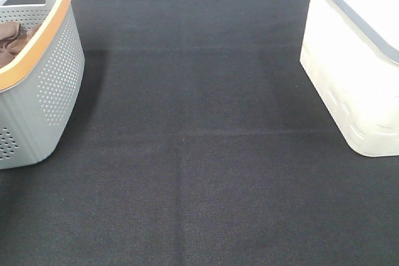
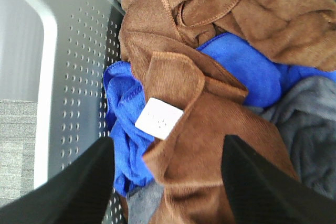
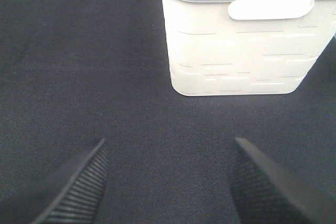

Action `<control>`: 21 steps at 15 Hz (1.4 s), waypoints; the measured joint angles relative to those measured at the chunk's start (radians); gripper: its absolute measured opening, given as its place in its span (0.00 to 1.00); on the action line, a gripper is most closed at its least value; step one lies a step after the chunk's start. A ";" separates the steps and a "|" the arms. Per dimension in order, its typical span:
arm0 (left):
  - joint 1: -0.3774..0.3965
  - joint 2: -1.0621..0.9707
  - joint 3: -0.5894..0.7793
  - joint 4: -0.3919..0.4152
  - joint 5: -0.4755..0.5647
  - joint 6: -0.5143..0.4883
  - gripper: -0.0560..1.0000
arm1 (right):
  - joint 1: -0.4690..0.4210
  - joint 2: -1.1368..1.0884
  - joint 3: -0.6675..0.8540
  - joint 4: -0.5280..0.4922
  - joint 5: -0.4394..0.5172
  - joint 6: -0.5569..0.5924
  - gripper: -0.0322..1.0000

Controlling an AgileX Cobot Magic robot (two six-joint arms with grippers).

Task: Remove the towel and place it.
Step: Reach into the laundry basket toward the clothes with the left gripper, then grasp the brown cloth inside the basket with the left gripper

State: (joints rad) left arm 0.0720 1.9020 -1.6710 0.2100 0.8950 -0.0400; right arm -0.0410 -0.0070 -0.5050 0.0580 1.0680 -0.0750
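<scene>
The towel (image 2: 197, 140), reddish-brown with a stitched hem and a small white tag (image 2: 159, 118), lies crumpled on top of a pile inside the grey basket (image 2: 79, 77). My left gripper (image 2: 168, 145) hangs just over it, open, its two black fingers (image 2: 79, 187) wide apart on either side of the tagged fold. Neither finger presses the cloth. My right gripper (image 3: 170, 142) is open over the black mat, with nothing between its fingers. Neither arm shows in the exterior high view, where the grey basket (image 1: 53, 85) stands at the left with brown cloth (image 1: 15, 38) inside.
A blue cloth (image 2: 247, 69) and a grey cloth (image 2: 310, 124) lie under the towel, with more brown folds (image 2: 273, 14) beyond. A white bin (image 1: 355, 73) with a grey rim stands at the right, also in the right wrist view as the white bin (image 3: 236, 45). A black mat (image 1: 199, 154) covers the table.
</scene>
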 joint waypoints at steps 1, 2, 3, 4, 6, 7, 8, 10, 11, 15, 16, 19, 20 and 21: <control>0.000 0.041 -0.052 0.001 0.022 0.000 0.60 | 0.000 0.000 0.000 0.000 0.000 0.000 0.64; 0.000 0.072 -0.091 0.001 0.049 0.000 0.60 | 0.000 0.000 0.000 0.000 0.000 0.000 0.64; 0.000 0.101 -0.122 0.001 0.079 0.000 0.60 | 0.000 0.000 0.000 0.000 0.000 0.000 0.64; 0.000 0.139 -0.158 0.001 0.113 0.000 0.60 | 0.000 0.000 0.000 0.000 0.000 0.000 0.64; 0.000 0.160 -0.172 0.001 0.127 0.000 0.60 | 0.000 0.000 0.000 0.001 0.000 0.000 0.64; 0.000 0.185 -0.178 0.002 0.132 0.000 0.60 | 0.000 0.000 0.000 0.002 0.000 0.000 0.64; 0.000 0.202 -0.180 0.008 0.132 0.000 0.60 | 0.000 0.000 0.000 0.008 0.000 0.000 0.64; 0.000 0.229 -0.181 0.017 0.129 0.000 0.60 | 0.000 0.000 0.000 0.008 0.000 0.000 0.64; 0.000 0.240 -0.181 0.017 0.118 0.000 0.60 | 0.000 0.000 0.000 0.008 0.000 0.000 0.64; 0.000 0.273 -0.181 0.021 0.037 -0.003 0.60 | 0.000 0.000 0.000 0.009 0.000 0.000 0.64; 0.000 0.278 -0.181 0.021 0.027 -0.003 0.60 | 0.000 0.000 0.000 0.009 0.000 0.000 0.64; 0.000 0.297 -0.181 0.032 0.021 -0.003 0.59 | 0.000 0.000 0.000 0.010 0.000 0.000 0.64; 0.000 0.304 -0.181 0.040 0.020 -0.003 0.56 | 0.000 0.000 0.000 0.011 0.000 0.000 0.64; 0.000 0.310 -0.181 0.043 0.016 -0.003 0.52 | 0.000 0.000 0.000 0.011 0.000 0.000 0.64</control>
State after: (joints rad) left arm 0.0720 2.2120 -1.8520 0.2530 0.9110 -0.0430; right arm -0.0410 -0.0070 -0.5050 0.0690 1.0680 -0.0750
